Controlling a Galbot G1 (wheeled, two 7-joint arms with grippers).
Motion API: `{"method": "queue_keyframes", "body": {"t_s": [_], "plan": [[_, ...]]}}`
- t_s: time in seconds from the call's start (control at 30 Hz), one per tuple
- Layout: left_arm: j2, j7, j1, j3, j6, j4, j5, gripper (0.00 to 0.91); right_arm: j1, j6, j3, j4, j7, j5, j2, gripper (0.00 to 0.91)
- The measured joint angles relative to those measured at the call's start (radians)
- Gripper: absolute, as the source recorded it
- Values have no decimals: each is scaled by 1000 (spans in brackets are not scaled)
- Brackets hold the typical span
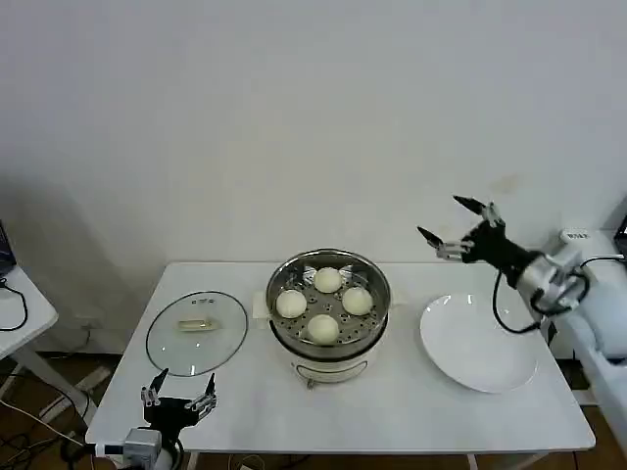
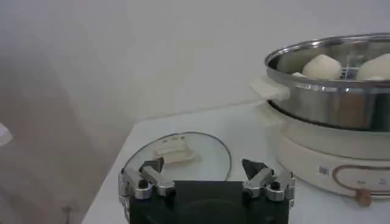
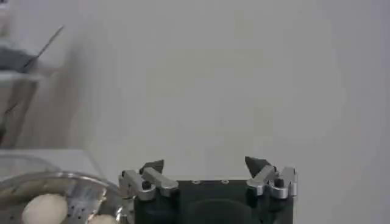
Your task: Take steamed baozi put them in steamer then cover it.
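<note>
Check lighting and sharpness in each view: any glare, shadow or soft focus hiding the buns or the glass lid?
Head view: even light, four baozi distinct in the steamer, faint sheen on the glass lid. Left wrist view: lid readable, steamer wall mirror-bright. Right wrist view: buns soft at the edge, nothing hidden.

Four smooth cream-white steamed baozi [image 1: 324,305] sit in the perforated basket of the shiny steel steamer [image 1: 329,313], uncovered on its cream base at the table's middle. The clear glass cover [image 1: 196,333] lies flat just left of it, handle up.
</note>
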Motion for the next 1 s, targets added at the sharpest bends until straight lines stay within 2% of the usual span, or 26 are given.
{"method": "queue_keyframes", "body": {"t_s": [0.27,0.57,0.77,1.0], "plan": [[12,-3,-22,-7,-16,28,7,907,-272,106,151,22,25,-48,205,907],[22,-3,-49,-10,-30,71,15,907,-487,210,204,-1,26,-119,424,907],[33,-9,-61,-10,-58,94,42,907,-556,253,209,-34,30,-147,505,907],[63,-26,-84,6,-112,122,151,907,-589,264,224,-40,37,-156,544,907]]}}
